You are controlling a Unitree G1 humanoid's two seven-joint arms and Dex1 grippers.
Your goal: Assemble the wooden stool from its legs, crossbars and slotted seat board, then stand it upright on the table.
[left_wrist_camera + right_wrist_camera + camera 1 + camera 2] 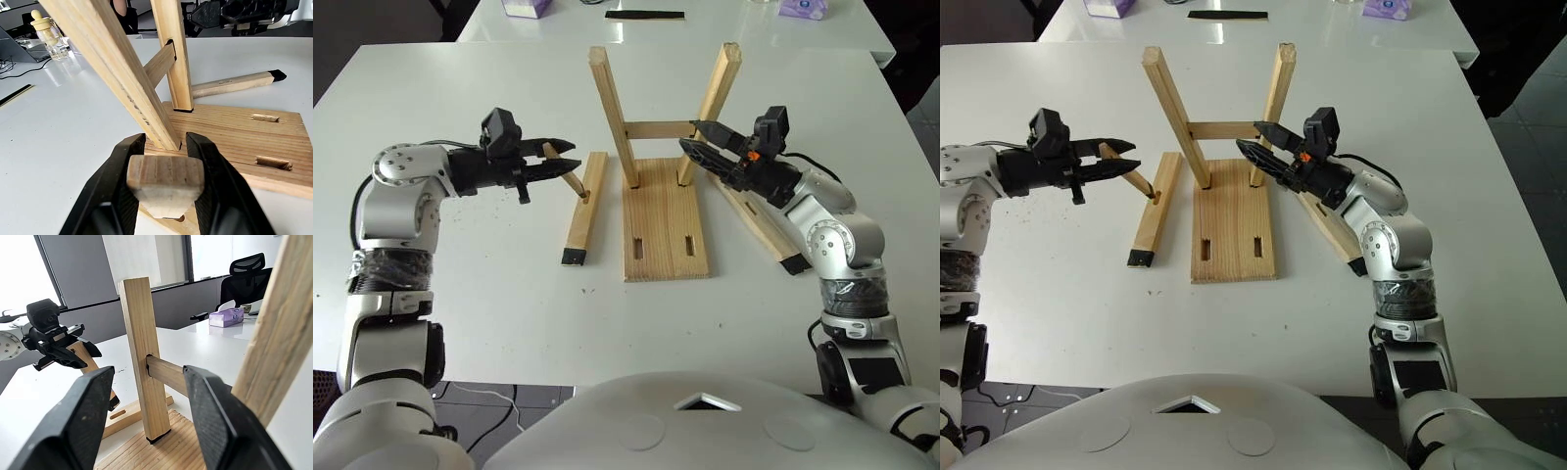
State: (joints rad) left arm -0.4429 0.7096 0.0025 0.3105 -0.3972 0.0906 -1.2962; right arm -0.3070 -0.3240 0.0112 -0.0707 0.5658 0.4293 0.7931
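Left gripper (570, 155) has got a crossbar (573, 182)
Clamped tight, 9 o'clock of the seat board (666, 245); right gripper (690, 134) wide open at 1 o'clock.

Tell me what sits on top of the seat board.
On the seat board, two legs joined by a crossbar stand at its far end. Two near slots are bare. The leg ends inside their slots are covered.

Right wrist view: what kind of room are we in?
Likely an office or meeting room: a black swivel chair in the background, a tissue box on a second white table, and large windows.
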